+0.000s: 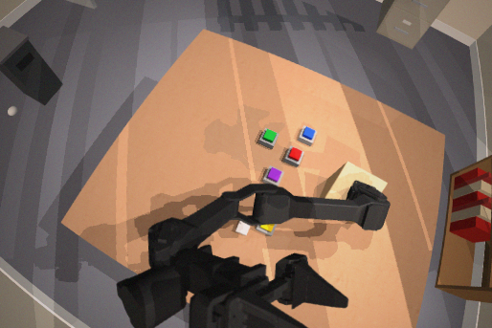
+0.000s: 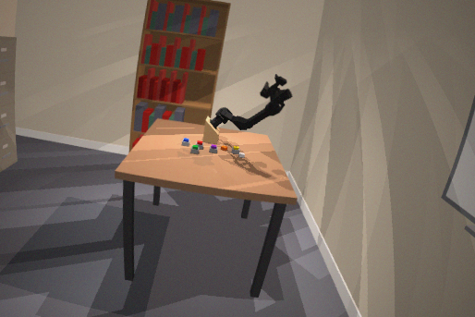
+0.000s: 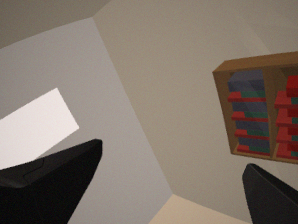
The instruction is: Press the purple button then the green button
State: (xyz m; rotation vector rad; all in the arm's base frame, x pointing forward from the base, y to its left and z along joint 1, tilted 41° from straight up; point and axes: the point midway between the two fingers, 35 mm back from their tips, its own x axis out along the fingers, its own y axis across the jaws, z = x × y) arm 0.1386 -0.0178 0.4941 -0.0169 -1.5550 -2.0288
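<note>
Single black arm, folded at elbow, raised well above table level; gripper wide open, fingers far apart, nothing held between.

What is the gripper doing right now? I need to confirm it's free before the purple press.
Gripper: open, fingers wide apart, holding nothing.

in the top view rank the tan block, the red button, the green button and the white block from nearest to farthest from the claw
1. White block, nearest the open claw.
2. Tan block, under the arm.
3. Red button, toward the table's middle.
4. Green button, farthest across from the claw.
</note>
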